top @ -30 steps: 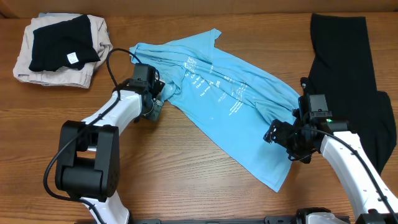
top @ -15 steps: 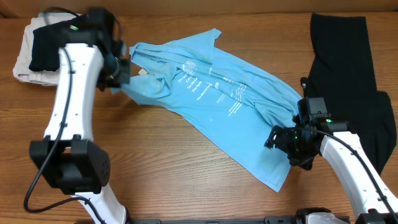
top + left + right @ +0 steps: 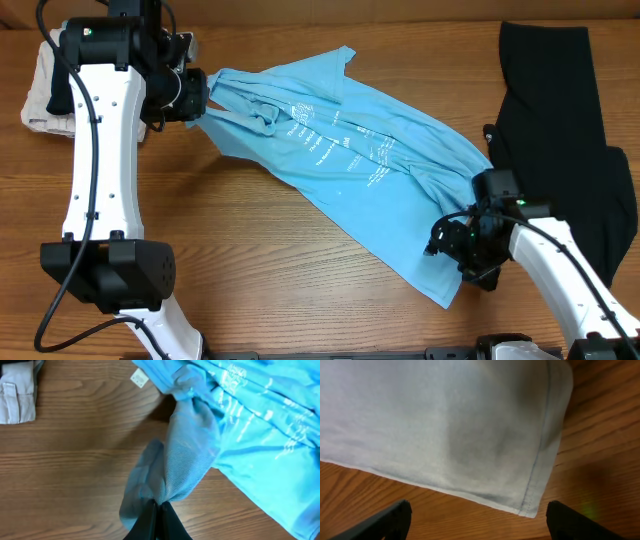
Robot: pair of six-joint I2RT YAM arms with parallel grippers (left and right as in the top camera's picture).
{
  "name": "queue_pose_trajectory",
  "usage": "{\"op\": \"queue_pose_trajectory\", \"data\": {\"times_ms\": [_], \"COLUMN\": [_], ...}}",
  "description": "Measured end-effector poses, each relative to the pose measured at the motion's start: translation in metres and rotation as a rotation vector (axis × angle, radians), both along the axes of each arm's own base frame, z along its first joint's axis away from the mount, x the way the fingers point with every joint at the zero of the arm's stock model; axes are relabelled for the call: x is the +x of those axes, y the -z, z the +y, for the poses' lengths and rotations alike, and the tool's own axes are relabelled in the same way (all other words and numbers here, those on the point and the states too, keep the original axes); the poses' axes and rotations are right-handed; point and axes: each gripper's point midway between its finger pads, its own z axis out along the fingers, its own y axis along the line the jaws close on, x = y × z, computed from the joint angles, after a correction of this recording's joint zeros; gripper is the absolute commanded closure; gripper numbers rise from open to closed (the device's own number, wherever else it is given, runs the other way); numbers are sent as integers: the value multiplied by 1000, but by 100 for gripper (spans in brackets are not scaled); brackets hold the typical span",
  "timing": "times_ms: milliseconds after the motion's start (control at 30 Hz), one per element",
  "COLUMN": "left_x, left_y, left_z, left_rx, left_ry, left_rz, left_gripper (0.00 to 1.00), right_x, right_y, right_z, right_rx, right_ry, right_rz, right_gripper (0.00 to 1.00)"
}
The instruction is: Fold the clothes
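Note:
The light blue T-shirt with white print lies crumpled and slanted across the table's middle. My left gripper is shut on a bunch of its upper left edge and holds it off the table. In the left wrist view the fingers pinch the twisted blue fabric. My right gripper is open at the shirt's lower right hem. In the right wrist view the fingers stand wide apart just before the hem corner, empty. The long black garment lies flat at the right.
A stack of folded clothes, beige with black on top, sits at the back left, partly hidden by my left arm; its beige part shows in the left wrist view. A white tag shows by the shirt's collar.
My left gripper has lifted and moved back and left with the shirt's edge, pulling that side taut. My right gripper has shifted slightly down along the hem.

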Motion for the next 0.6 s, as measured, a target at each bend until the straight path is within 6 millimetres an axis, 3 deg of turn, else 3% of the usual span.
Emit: {"op": "queue_pose_trajectory", "data": {"times_ms": [367,600], "left_x": [2,3], "left_y": [-1,-1], "left_z": [-1,-1], "left_rx": [-4,-4], "left_ry": [1,1], "left_rz": [-10,-14], "left_gripper": [96,96], "right_x": [-38,-54], "right_y": [22,35], "right_z": [22,25], "right_rx": [-45,-117], "right_ry": [59,107], "right_rz": [123,157], "right_gripper": [17,23]}}
